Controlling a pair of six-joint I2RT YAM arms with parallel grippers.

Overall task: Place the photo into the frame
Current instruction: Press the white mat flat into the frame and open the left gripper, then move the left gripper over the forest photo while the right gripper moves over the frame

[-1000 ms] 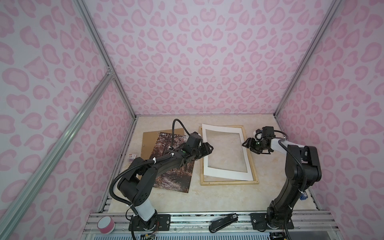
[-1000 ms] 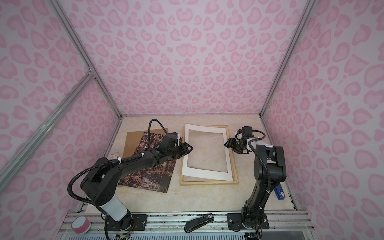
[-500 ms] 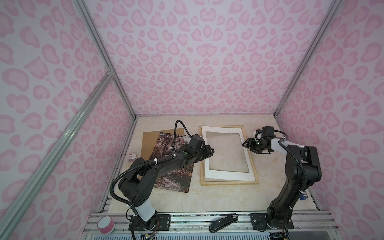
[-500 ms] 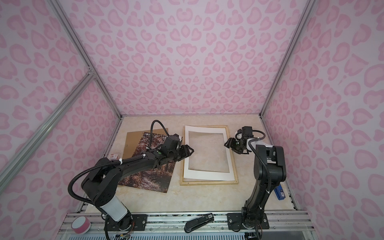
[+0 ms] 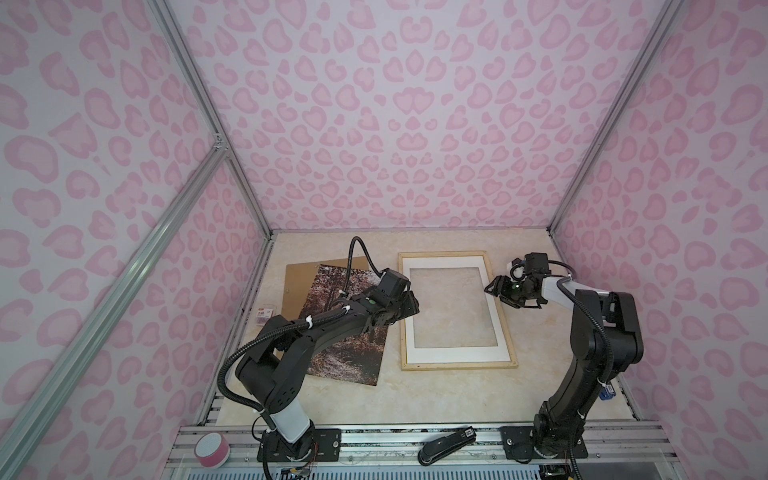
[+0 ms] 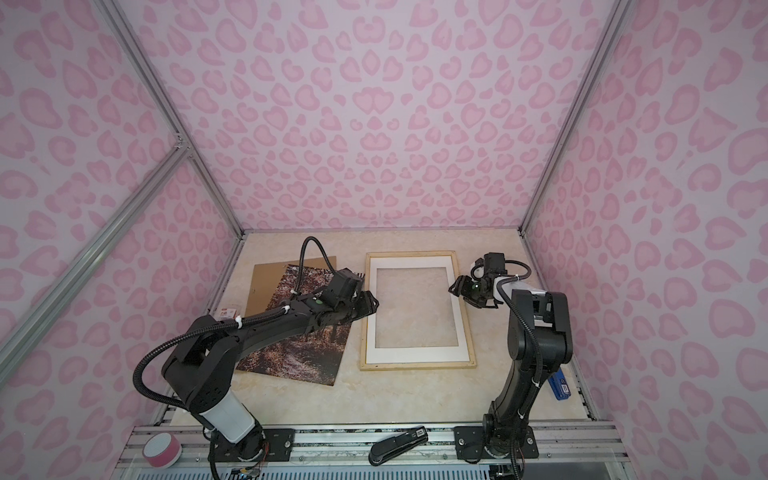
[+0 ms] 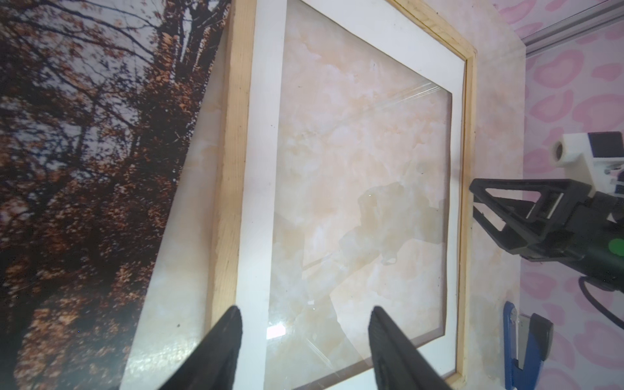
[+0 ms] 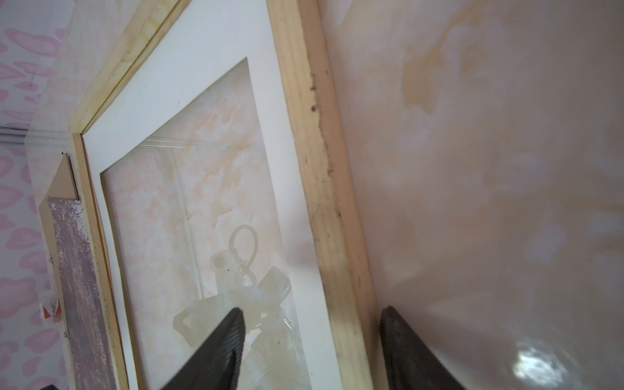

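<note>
Both my jaw pairs gape empty: left gripper (image 7: pixel 304 312) over the frame (image 5: pixel 457 366) at its left strip, right gripper (image 8: pixel 312 312) straddling its right strip, the photo (image 5: pixel 353 357) toward the left edge of the desk (image 5: pixel 457 399).

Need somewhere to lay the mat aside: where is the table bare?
Widest bare patch: table between the near edge of the frame and the front rail. A narrower strip runs behind the frame, along the back wall. Crowded: the gap between photo and frame, where the left gripper hangs.
</note>
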